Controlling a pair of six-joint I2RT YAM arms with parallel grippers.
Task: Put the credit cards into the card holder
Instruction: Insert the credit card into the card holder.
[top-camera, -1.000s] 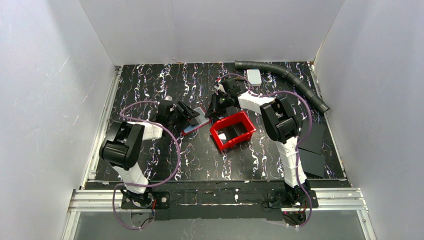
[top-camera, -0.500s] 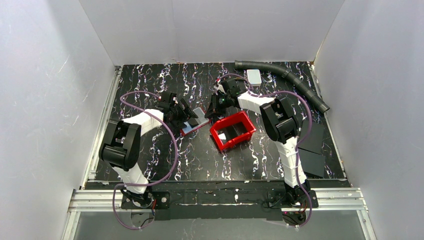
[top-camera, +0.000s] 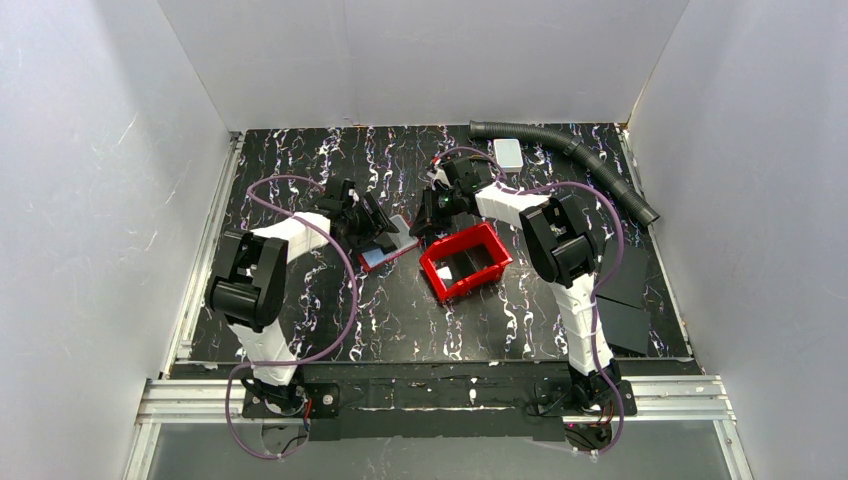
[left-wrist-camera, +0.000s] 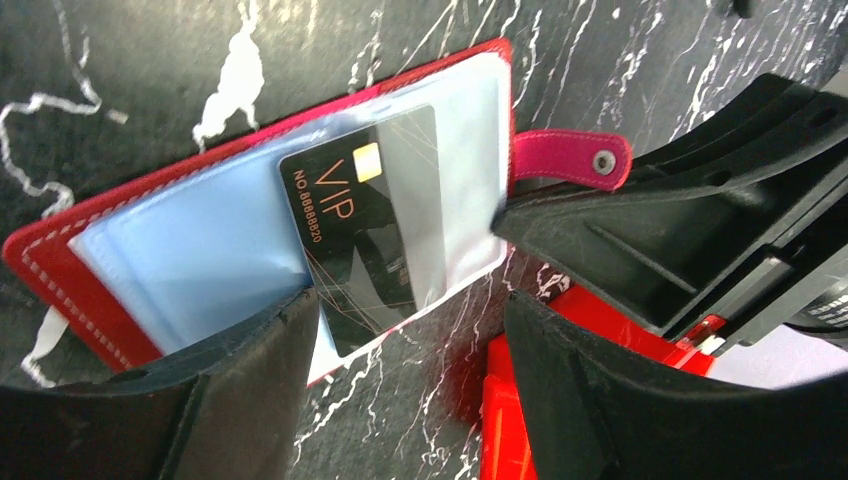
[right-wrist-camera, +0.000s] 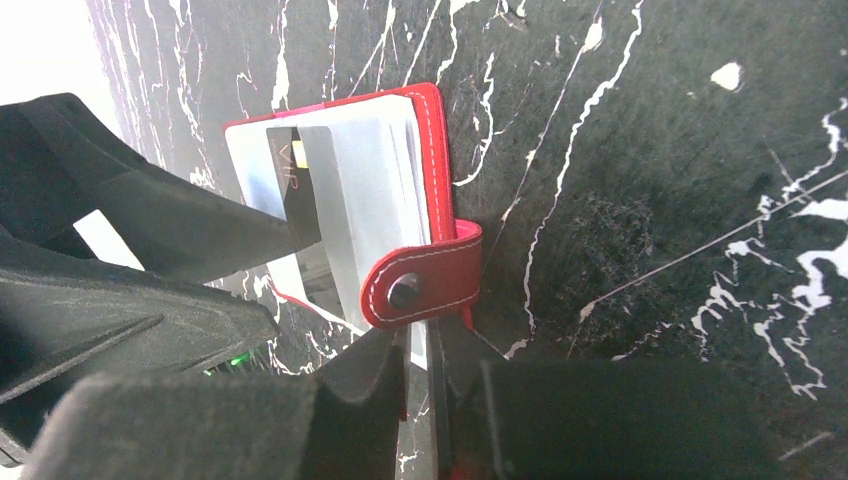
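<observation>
The card holder lies open on the table, dark red outside with pale blue-white clear sleeves inside; from above it shows as the card holder between the two arms. A black credit card marked VIP, with a gold chip, lies on the sleeves, its right half under a clear flap. My left gripper hangs open just over the holder's near edge, nothing between its fingers. My right gripper is shut on the holder's edge just below the snap strap.
A bright red plastic bin stands right beside the card holder, touching distance from both grippers. A white block and a grey corrugated hose lie at the back right. Black flat sheets lie at the right.
My left arm has hardly moved, but its gripper has turned a little over the card holder. The right arm and the holder have not moved.
</observation>
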